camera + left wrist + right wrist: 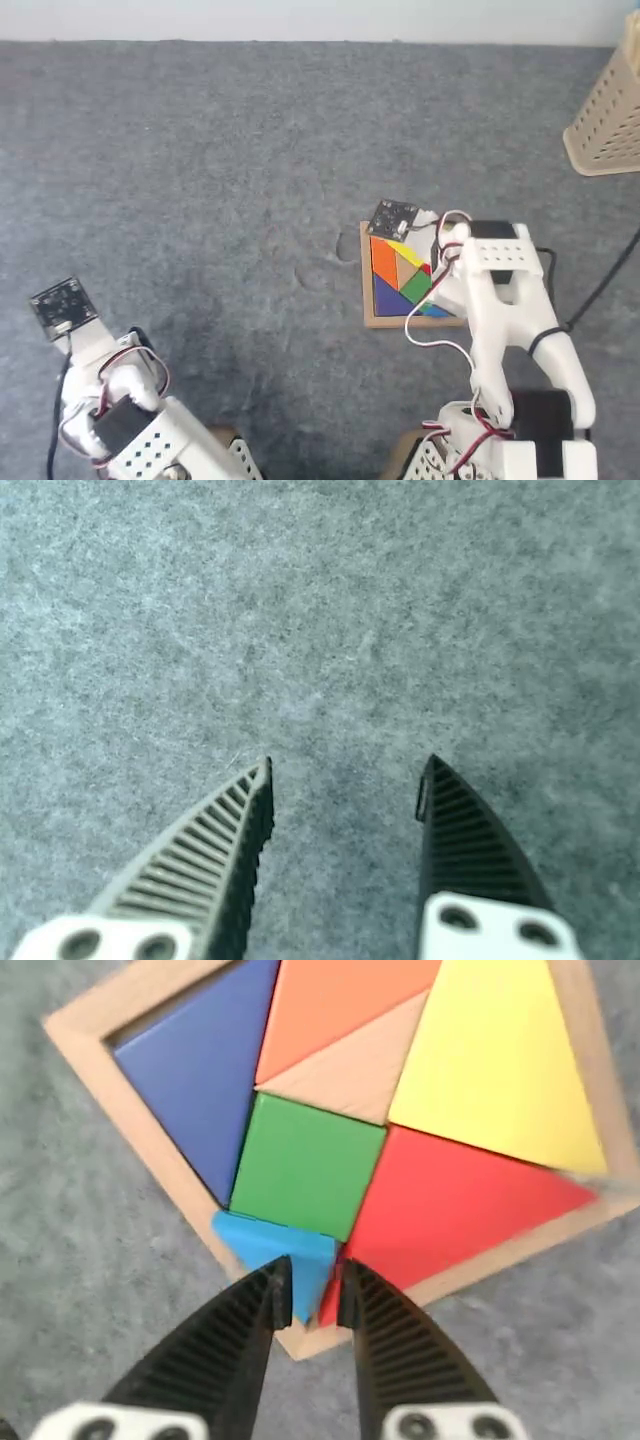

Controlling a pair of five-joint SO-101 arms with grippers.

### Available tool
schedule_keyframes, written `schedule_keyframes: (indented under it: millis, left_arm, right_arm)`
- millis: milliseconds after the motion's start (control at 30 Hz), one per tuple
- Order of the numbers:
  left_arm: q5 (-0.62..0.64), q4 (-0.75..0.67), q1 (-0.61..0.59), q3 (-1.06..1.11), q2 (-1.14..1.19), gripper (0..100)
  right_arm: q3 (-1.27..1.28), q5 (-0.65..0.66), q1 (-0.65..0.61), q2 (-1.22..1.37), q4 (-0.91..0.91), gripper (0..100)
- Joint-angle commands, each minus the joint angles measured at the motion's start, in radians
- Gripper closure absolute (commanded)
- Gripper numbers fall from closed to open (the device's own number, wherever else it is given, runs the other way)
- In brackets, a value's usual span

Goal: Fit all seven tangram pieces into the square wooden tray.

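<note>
The square wooden tray holds a dark blue triangle, an orange piece, a tan triangle, a yellow triangle, a green square and a red triangle. A light blue triangle lies at the tray's near corner, partly over the rim. My right gripper is shut on its tip. In the high view the tray sits right of centre under the right arm. My left gripper hangs open above bare grey felt.
Grey felt covers the table. A beige perforated basket stands at the far right edge. The left arm sits folded at the near left corner. Cables loop beside the right arm, next to the tray.
</note>
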Motion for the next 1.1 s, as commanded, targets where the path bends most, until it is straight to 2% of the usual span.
schedule_keyframes:
  millis: [0,233,300,567,700,1067]
  left_arm:
    - [0.009,0.003,0.002,-0.019,-0.011,77]
    - [0.009,0.003,0.002,-0.019,-0.011,77]
    - [0.009,0.003,0.002,-0.019,-0.011,77]
    - [0.009,0.003,0.002,-0.019,-0.011,77]
    - [0.009,0.003,0.002,-0.019,-0.011,77]
    - [0.009,0.003,0.002,-0.019,-0.011,77]
  right_arm:
    - [0.063,-0.012,0.007,-0.056,-0.094,92.8]
    - [0.100,-0.018,0.016,-0.068,-0.113,93.2]
    - [0.081,-0.078,0.015,-0.079,-0.094,93.2]
    - [-0.032,-0.626,0.016,-0.366,0.044,93.3]
    - [-0.002,-0.802,0.016,-0.595,0.143,93.3]
    - [0.456,-0.790,0.016,-1.221,0.166,94.4]
